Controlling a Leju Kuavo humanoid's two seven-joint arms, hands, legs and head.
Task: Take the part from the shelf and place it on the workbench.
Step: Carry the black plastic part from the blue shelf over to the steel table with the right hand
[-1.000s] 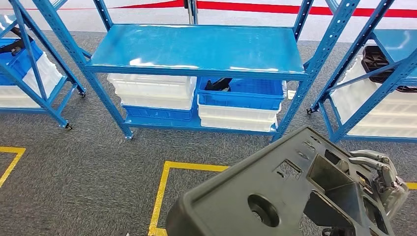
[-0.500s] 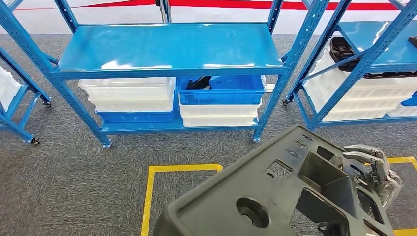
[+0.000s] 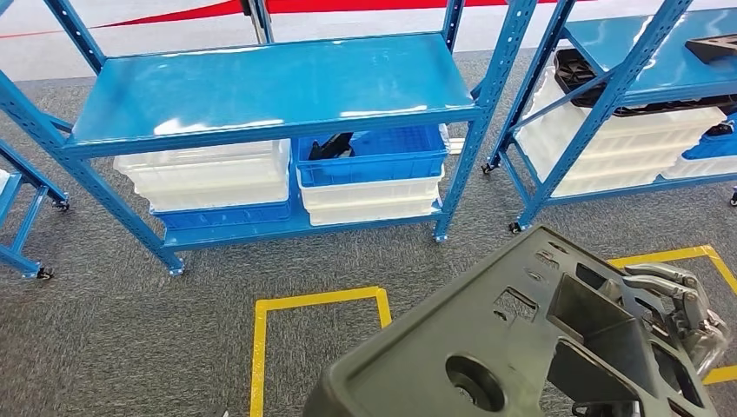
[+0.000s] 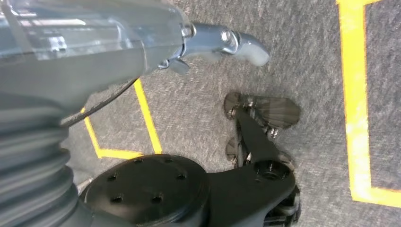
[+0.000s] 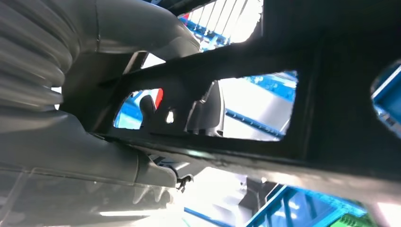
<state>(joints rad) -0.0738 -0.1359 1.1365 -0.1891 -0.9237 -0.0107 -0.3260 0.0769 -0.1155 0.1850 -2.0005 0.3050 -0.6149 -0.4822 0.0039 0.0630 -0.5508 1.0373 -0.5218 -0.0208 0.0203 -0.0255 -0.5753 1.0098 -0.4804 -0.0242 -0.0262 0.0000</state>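
Observation:
A large dark grey plastic part (image 3: 521, 339) with cut-out windows and a round hole fills the lower right of the head view, held up above the carpet. My right hand (image 3: 676, 306) grips its far right edge, with the fingers curled over the rim. In the right wrist view the part (image 5: 302, 118) lies right against the camera, with blue racking showing through its openings. My left hand (image 4: 142, 42) hangs over the floor with one finger (image 4: 227, 41) stretched out and nothing in it.
A blue shelf rack (image 3: 269, 87) stands ahead with a bare upper board; stacked white crates (image 3: 209, 174) and a blue crate (image 3: 374, 152) sit below. A second rack (image 3: 643, 52) at the right carries dark parts. Yellow tape (image 3: 317, 300) marks squares on the grey carpet.
The whole picture has shifted: the camera has turned right, so the middle rack sits further left and more of the right rack shows. The part stays gripped in my right hand.

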